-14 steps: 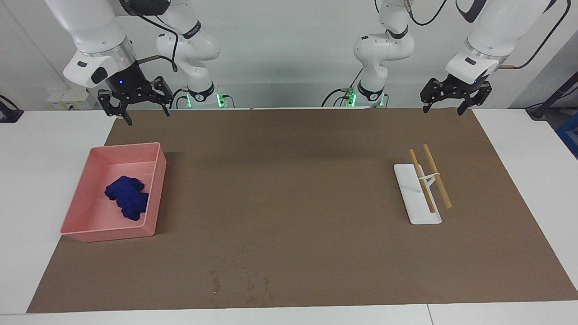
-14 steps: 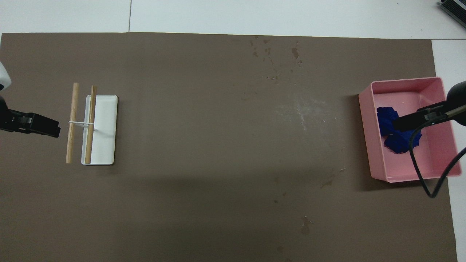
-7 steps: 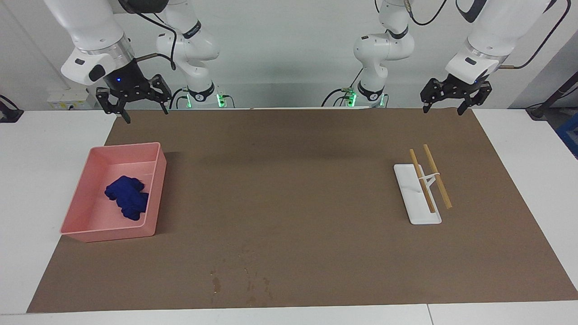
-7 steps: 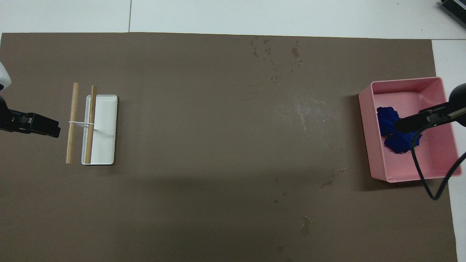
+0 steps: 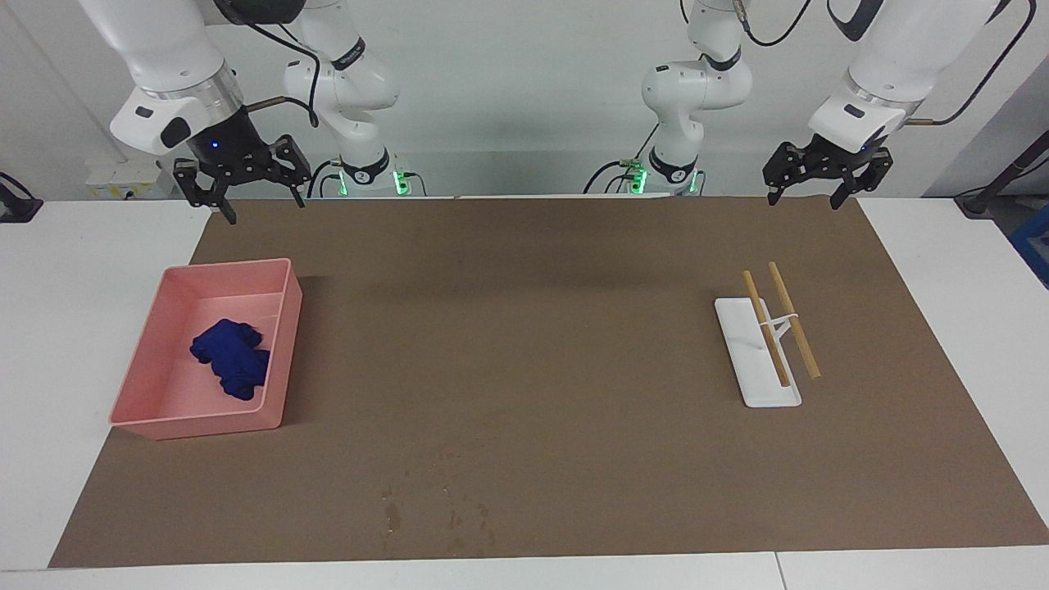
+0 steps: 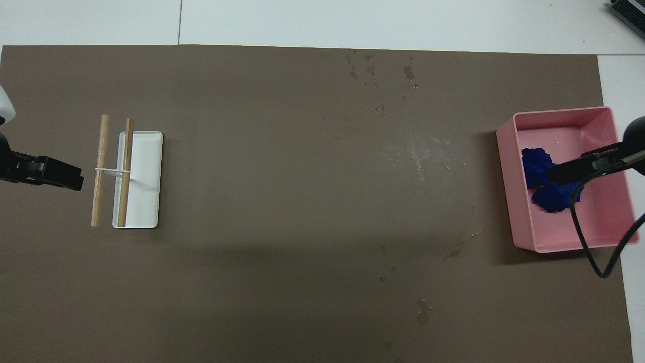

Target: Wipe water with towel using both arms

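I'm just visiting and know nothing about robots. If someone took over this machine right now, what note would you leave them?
Right gripper: open, empty, raised near the robots' edge of the brown mat, close to the pink bin.
Left gripper: open, empty, raised at the left arm's end; that arm waits.
Blue towel: crumpled inside the pink bin, untouched.
Water: wet specks on the mat near the edge farthest from the robots.
White rack with two wooden rods: at the left arm's end.
Done: nothing yet.
Left: pick up the towel, wipe the water.
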Controlling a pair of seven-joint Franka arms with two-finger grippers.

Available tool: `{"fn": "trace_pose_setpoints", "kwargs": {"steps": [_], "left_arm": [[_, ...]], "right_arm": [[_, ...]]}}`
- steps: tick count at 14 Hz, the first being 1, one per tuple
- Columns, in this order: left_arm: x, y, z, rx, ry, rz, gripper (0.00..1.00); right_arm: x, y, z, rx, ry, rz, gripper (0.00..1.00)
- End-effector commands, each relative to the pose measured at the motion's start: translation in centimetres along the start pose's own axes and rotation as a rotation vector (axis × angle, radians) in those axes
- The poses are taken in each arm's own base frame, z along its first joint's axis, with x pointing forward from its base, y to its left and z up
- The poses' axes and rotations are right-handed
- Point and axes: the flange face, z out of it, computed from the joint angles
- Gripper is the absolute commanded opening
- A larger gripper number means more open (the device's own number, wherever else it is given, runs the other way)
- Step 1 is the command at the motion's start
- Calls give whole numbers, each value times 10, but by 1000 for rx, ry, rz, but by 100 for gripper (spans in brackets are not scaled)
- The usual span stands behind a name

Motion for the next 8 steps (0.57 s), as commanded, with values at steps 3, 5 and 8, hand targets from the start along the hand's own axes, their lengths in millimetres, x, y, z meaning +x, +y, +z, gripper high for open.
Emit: {"fn": "trace_pose_setpoints", "kwargs": {"steps": [3, 5, 8], "left_arm": [[-9, 0, 0, -1, 3, -13, 100], [-9, 0, 0, -1, 3, -13, 100], [-7, 4, -2, 1, 21, -6, 100]], "right_arm": [[-8, 6, -1, 10, -11, -7, 100], [-9, 9, 0, 11, -13, -3, 100], [-9, 7, 0, 11, -13, -6, 100]]}}
